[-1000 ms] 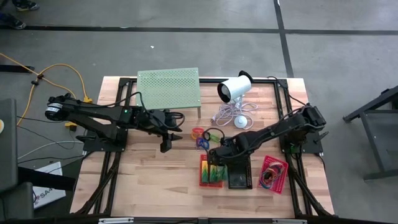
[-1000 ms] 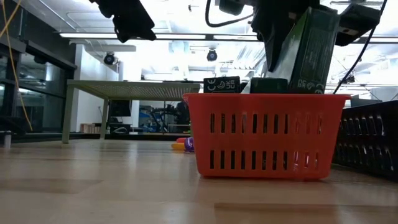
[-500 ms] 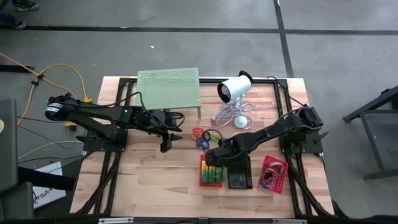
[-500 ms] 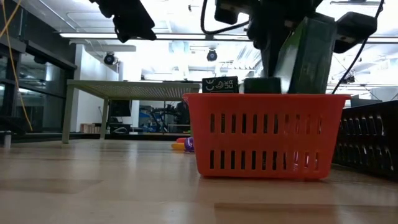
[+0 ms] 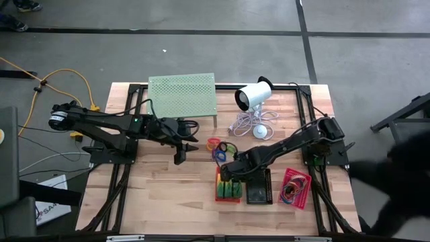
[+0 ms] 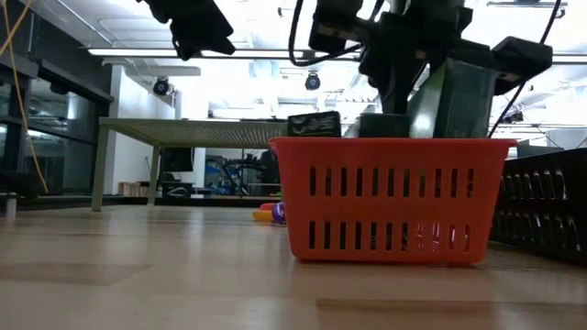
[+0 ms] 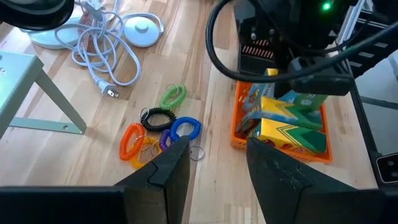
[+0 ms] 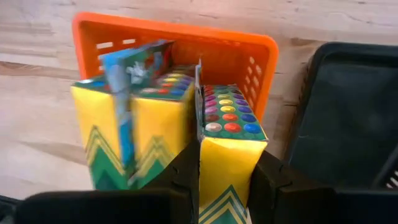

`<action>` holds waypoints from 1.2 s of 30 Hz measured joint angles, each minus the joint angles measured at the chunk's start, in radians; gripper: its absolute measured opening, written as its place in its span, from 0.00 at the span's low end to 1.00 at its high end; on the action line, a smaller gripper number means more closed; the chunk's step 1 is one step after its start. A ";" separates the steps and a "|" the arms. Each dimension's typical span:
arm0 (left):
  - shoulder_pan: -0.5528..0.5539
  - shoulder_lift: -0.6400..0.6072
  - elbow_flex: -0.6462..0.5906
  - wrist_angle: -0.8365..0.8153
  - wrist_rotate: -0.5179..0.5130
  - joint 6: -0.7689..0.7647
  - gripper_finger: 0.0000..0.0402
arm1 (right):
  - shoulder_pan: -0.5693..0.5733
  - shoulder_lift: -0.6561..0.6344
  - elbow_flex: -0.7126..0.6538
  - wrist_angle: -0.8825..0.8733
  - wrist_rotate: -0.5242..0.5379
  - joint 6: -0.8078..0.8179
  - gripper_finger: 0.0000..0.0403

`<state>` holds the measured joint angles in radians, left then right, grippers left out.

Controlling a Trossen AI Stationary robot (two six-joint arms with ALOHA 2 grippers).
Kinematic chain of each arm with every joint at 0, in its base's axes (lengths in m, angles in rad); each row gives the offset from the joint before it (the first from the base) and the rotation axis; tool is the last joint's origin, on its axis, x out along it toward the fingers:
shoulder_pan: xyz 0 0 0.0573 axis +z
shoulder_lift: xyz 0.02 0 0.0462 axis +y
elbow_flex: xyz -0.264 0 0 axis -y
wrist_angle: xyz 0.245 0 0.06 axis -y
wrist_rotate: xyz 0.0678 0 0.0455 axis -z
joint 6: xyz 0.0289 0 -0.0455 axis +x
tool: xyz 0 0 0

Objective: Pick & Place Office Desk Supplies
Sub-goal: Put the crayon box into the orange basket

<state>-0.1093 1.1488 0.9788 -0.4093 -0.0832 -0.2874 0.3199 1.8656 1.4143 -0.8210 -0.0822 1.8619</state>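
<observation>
1. crayon pack [image 8: 225,149]: green and yellow, held upright between the fingers of the right gripper [image 8: 225,180], which we find closed on its sides; it sits low over the red basket [image 5: 228,185] at the table's near edge, partly inside.
2. other packs [image 8: 134,118]: already standing in the same basket, one leaning just beside the held pack.
3. black basket [image 5: 259,191] and pink basket [image 5: 295,187]: beside the red one; the pink one holds loose bands.
4. coiled loops [image 7: 158,130]: orange, black, blue, purple, green; on the bare table near the red basket, not yet sorted.
5. left gripper [image 7: 214,168]: hovering to the left of the loops, fingers apart, carrying nothing.
6. white device [image 5: 254,96] and perforated stand [image 5: 181,95]: at the far side.
7. risks, in our judgement: the held pack may catch the leaning neighbour or the basket rim; released while tilted, it could topple out. we also note both arms close together near the loops, so a reach by the left could brush the right arm.
</observation>
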 joint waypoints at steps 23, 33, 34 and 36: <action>0.000 0.000 0.000 0.001 0.000 0.000 0.38 | -0.002 0.024 0.000 0.027 -0.022 -0.008 0.38; 0.000 0.000 0.000 0.000 0.000 0.000 0.38 | -0.002 0.023 0.000 0.035 -0.022 -0.009 0.40; 0.000 0.000 0.000 0.000 0.000 0.000 0.38 | -0.002 0.021 0.000 0.034 -0.021 -0.009 0.40; 0.000 0.000 0.000 0.000 0.000 0.000 0.38 | -0.002 0.010 0.000 0.028 -0.015 -0.012 0.40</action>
<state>-0.1095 1.1486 0.9791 -0.4091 -0.0830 -0.2874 0.3176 1.8759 1.4147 -0.7931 -0.0973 1.8503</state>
